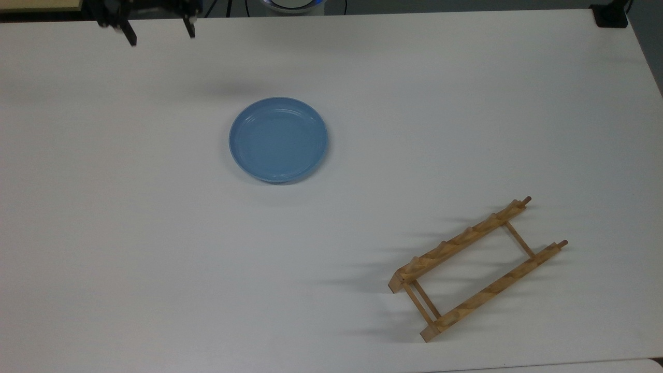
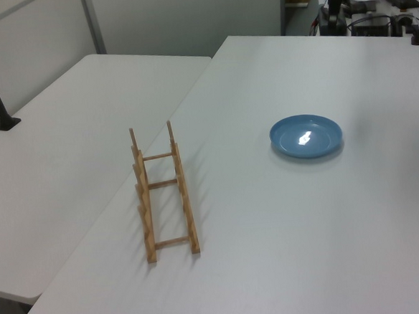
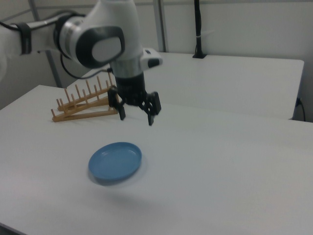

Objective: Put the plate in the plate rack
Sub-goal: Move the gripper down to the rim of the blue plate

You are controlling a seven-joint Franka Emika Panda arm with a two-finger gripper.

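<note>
The round light-blue plate (image 1: pixel 278 139) lies flat on the white table (image 1: pixel 155 248), also seen as the plate (image 2: pixel 306 136) and the plate (image 3: pixel 115 162). The wooden plate rack (image 1: pixel 477 269) stands apart from it near the top view's lower right, and shows as the rack (image 2: pixel 163 192) and the rack (image 3: pixel 84 102). My gripper (image 1: pixel 158 29) hangs open and holds nothing, at the top view's upper left edge. In the right view the gripper (image 3: pixel 136 117) hovers above the table, up and behind the plate.
A second white table (image 2: pixel 59 160) adjoins on the left view's left. A black pole base (image 2: pixel 4 122) stands on it. A black clamp (image 1: pixel 611 15) sits at the top view's upper right corner. Cluttered desks lie beyond the far edge in the left view.
</note>
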